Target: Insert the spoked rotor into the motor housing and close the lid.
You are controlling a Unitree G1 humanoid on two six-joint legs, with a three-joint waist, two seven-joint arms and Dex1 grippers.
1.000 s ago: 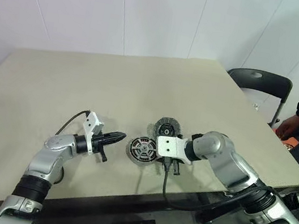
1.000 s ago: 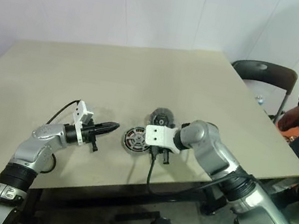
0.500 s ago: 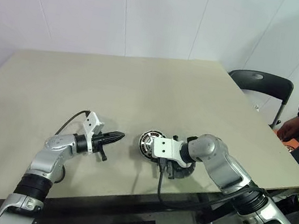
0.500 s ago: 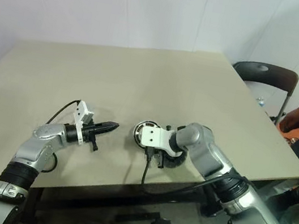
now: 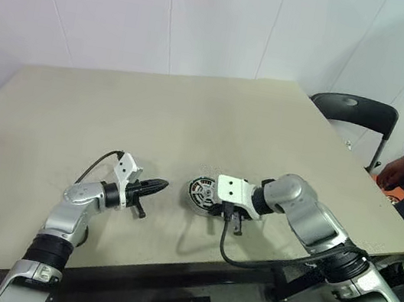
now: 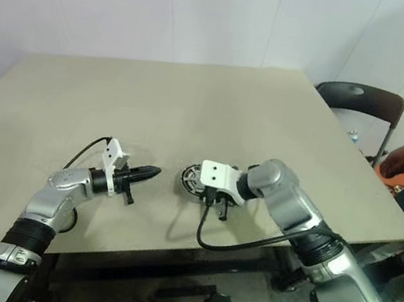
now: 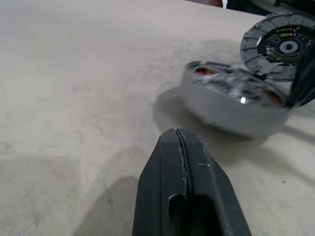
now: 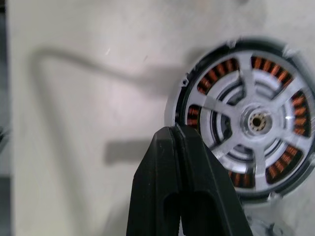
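The motor housing [image 8: 246, 118] is tilted, raised by its rim off the beige table [image 5: 192, 118], near its near edge and about midway between the two arms. The spoked rotor [image 8: 256, 123] sits inside it, its silver spokes fanning from a central hub with the copper coils showing between them. The lid [image 7: 280, 44], a grey-blue disc with a dark hub, stands tilted just behind the housing on its far right side; whether it touches the housing cannot be told. The right gripper [image 8: 178, 129] pinches the housing's rim between its black fingers. The left gripper [image 5: 159, 185] hovers just above the table to the left of the housing, apart from it, pointing toward it, its fingers [image 7: 170, 162] pressed together and empty. Past the table's far right corner stands a dark chair [image 5: 352, 110], and a person's hand [image 5: 392, 171] shows at the right edge.
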